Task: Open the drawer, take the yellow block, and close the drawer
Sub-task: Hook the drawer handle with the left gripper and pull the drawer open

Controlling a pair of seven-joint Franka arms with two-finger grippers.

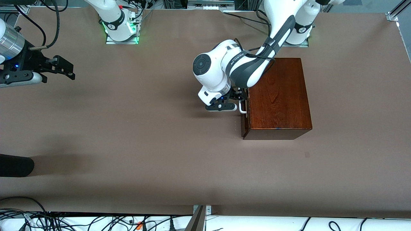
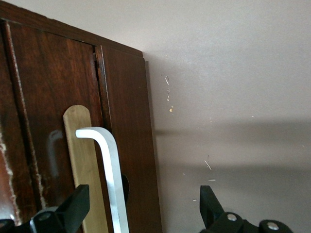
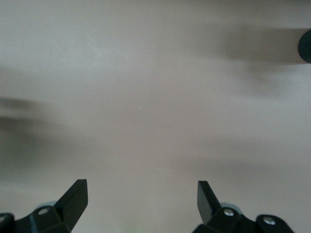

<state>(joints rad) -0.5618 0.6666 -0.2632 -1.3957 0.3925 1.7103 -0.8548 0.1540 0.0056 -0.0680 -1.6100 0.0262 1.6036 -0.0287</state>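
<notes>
At centre frame, the left gripper straddles the drawer's stiff, slick white handle, jaws wide; the right gripper, upper left, waits with jaws wide.

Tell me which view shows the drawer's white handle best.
The left wrist view: the handle fills it close up, lying between the open left gripper's fingers. The front view shows the handle only small, beside that gripper. The right wrist view shows only table and the end of a black round object.
</notes>
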